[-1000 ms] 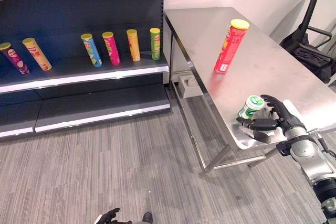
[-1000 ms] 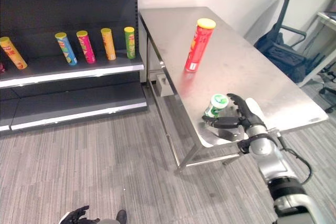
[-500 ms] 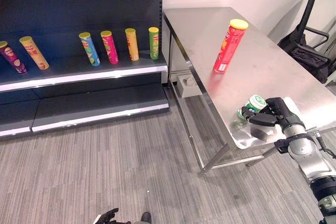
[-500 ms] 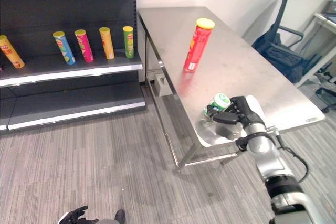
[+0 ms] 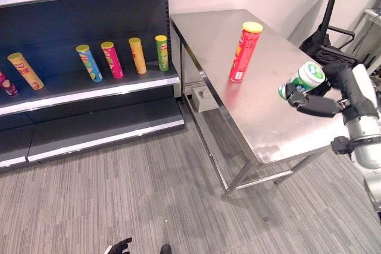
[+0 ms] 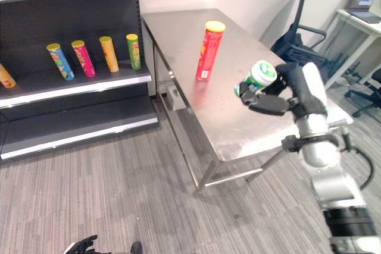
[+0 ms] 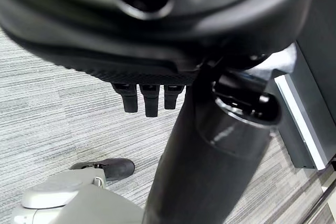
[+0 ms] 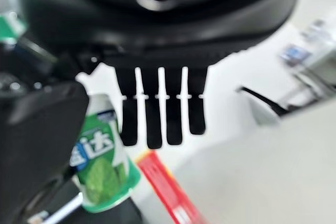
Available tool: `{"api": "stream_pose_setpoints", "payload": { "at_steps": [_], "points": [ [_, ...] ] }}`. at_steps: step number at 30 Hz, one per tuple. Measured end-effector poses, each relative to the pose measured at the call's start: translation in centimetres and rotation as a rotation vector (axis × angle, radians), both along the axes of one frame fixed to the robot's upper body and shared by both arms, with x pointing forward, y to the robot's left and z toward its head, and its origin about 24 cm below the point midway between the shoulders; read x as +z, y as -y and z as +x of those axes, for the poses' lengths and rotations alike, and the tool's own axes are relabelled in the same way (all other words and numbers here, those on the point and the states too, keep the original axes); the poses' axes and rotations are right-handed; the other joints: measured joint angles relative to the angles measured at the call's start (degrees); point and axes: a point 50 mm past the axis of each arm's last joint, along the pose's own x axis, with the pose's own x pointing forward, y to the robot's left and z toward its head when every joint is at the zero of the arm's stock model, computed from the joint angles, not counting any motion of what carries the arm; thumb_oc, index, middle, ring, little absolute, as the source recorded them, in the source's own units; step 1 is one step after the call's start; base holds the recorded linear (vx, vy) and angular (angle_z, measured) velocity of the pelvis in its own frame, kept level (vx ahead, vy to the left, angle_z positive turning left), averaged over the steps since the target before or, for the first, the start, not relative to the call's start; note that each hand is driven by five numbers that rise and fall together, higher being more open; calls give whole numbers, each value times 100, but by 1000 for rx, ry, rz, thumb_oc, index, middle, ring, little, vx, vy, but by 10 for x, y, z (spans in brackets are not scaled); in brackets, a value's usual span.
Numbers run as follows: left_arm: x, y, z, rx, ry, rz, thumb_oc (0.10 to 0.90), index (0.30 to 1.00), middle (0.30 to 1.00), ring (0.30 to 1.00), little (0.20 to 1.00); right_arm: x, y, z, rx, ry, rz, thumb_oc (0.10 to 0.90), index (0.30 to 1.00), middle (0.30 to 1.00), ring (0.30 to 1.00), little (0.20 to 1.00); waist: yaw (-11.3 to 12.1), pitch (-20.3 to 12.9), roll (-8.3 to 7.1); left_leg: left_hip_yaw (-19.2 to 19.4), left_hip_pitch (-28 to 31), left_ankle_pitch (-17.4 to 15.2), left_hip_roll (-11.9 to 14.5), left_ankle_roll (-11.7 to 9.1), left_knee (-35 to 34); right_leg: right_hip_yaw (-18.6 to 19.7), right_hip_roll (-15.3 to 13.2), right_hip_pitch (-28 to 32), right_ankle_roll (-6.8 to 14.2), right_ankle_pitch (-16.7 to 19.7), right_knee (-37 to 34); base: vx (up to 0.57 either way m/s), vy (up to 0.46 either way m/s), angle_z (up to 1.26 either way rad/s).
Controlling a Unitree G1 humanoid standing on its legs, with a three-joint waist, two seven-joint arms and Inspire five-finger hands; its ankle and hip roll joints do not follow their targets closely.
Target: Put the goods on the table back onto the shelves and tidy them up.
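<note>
Shelves off to the left, table right beside them. Row of tubes standing along the middle shelf. One tall tube upright mid-table. Small bottle up in the right hand, above the table's right edge. Office chair behind the table's far right corner.

— Colours on the table?
— Bare steel; red tube with yellow lid at 12 o'clock. Green-and-white can in the black right hand.
— Shelves?
— Dark, silver-edged; tubes in yellow, blue, pink, orange, green. Floor grey, striped.
</note>
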Motion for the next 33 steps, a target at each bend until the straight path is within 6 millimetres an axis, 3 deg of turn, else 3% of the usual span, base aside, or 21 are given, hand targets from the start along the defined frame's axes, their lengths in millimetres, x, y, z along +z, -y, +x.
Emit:
{"api": "stream_pose_setpoints", "payload": {
  "at_steps": [10,12,14,15,17,18,19,21,23,25,26,27,28,29,30,31,32,33],
  "points": [
    [3,1,4,-18,27,-13,800,900,900,900,900,7,-3,2,41,16,32,400,300,300,300,300,46,-3,5,-56,-96,56,124,-96,12,-9,175,-52,-80,-49,1,-35,-98,2],
    [8,-4,17,-38,65,-3,800,900,900,900,900,15,-5,3,62,24,16,400,300,300,300,300,47,111,-88,-147,-601,56,129,-107,596,-72,201,-222,-126,-71,0,-110,-19,32],
    [12,-5,33,-58,100,-7,800,900,900,900,900,33,-3,2,68,42,-48,400,300,300,300,300,134,404,-50,-378,-1016,-45,208,-257,1223,-173,226,-204,-316,-37,2,55,176,35],
    [12,-5,34,-61,101,-8,800,900,900,900,900,34,-3,1,72,48,-52,400,300,300,300,300,103,448,-82,-353,-1062,-169,339,-308,1260,-243,217,-180,-434,-73,-39,89,257,22],
    [12,-7,34,-59,93,2,800,900,900,900,900,35,-5,1,84,59,-53,400,300,300,300,300,-3,467,-97,-348,-1180,-76,811,-455,1121,-313,219,-204,-382,-142,-41,118,305,22],
    [12,-8,35,-64,93,7,800,900,900,900,900,37,-5,0,87,68,-52,400,300,300,300,300,-54,474,-78,-334,-1205,-7,1022,-563,950,-311,221,-215,-373,-148,-40,105,213,23],
    [14,-13,37,-66,95,23,800,900,900,900,900,39,-4,-1,86,81,-49,400,300,300,300,300,-151,506,-20,-262,-1239,114,1406,-748,525,-306,225,-225,-344,-165,-40,113,237,18],
    [16,-18,39,-85,93,42,800,900,900,900,900,41,-2,-2,77,92,-46,400,300,300,300,300,-216,539,61,-41,-1296,180,1698,-815,201,-229,186,-234,-325,-177,-38,153,358,8],
    [17,-15,44,-131,93,46,800,900,900,900,900,47,7,-12,41,128,-40,400,300,300,300,300,-290,530,249,356,-1435,216,1832,-852,184,-229,-59,-191,0,-116,-39,217,465,4],
    [14,-5,43,-174,83,26,800,900,900,900,900,52,15,-19,5,157,-34,400,300,300,300,300,-324,398,497,618,-1291,395,1686,-866,79,-239,-363,-29,400,-28,5,275,614,-2],
    [16,-5,51,-205,91,37,800,900,900,900,900,47,18,-26,-12,172,2,400,300,300,300,300,-343,384,302,668,-1241,855,1313,-918,216,-256,-779,54,513,16,33,233,549,13],
    [19,-8,60,-246,101,57,800,900,900,900,900,40,15,-29,-8,171,28,400,300,300,300,300,-370,371,5,771,-1296,627,883,-652,429,-249,-1217,54,512,145,143,150,438,35],
    [23,-7,69,-288,115,65,800,900,900,900,900,35,10,-27,13,163,41,400,300,300,300,300,-493,367,-81,779,-1361,430,610,-403,599,-308,-1492,6,153,419,332,122,456,33],
    [27,-5,79,-308,146,64,800,900,900,900,900,32,6,-26,30,157,49,400,300,300,300,300,-487,365,-92,816,-1363,384,483,-260,725,-265,-1634,-94,-13,871,440,73,321,4],
    [32,-4,87,-322,182,68,800,900,900,900,900,31,-1,-23,58,149,46,400,300,300,300,300,-392,352,-121,972,-1352,300,399,-107,817,-193,-1795,-289,22,1312,572,52,284,-44],
    [38,-7,94,-319,218,76,800,900,900,900,900,31,-11,-18,101,140,35,400,300,300,300,300,-301,332,-164,1139,-1277,208,331,11,849,-227,-2005,-528,62,1322,884,51,260,-48],
    [44,-10,102,-310,249,89,800,900,900,900,900,30,-18,-15,133,124,13,400,300,300,300,300,-287,320,-180,1178,-1208,113,228,189,879,-232,-1987,-622,192,1055,1070,145,494,-22],
    [51,-17,108,-319,269,114,800,900,900,900,900,32,-22,-15,153,125,2,400,300,300,300,300,-235,277,-255,1225,-1164,9,70,338,883,-232,-1932,-610,53,1432,1119,235,512,2]
  ]
}}
